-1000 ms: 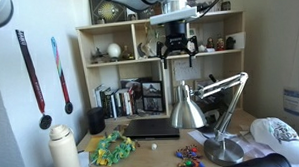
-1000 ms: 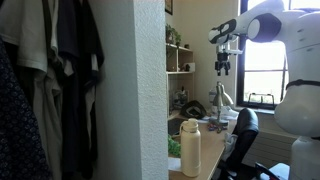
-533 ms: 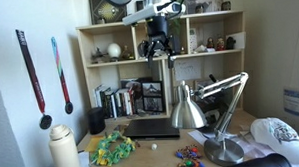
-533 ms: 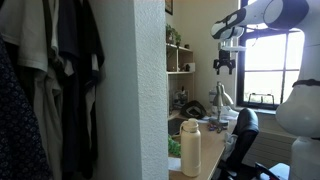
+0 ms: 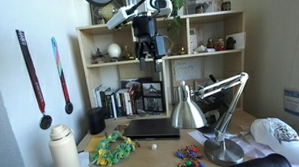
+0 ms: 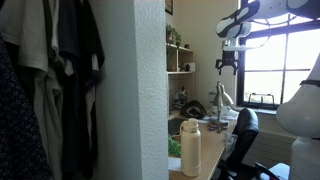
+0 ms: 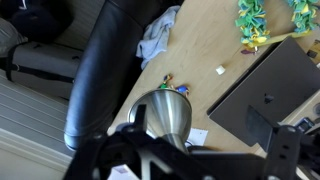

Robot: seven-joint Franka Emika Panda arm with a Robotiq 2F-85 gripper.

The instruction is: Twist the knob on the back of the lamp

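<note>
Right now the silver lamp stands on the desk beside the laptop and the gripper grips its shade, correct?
No. The gripper hangs high before the shelf, far above the lamp, gripping nothing, as an exterior view shows. The lamp does stand on the desk beside the laptop.

White bottle point(image 5: 63, 149), closed laptop point(image 5: 151, 128), black chair point(image 7: 110, 70).
</note>
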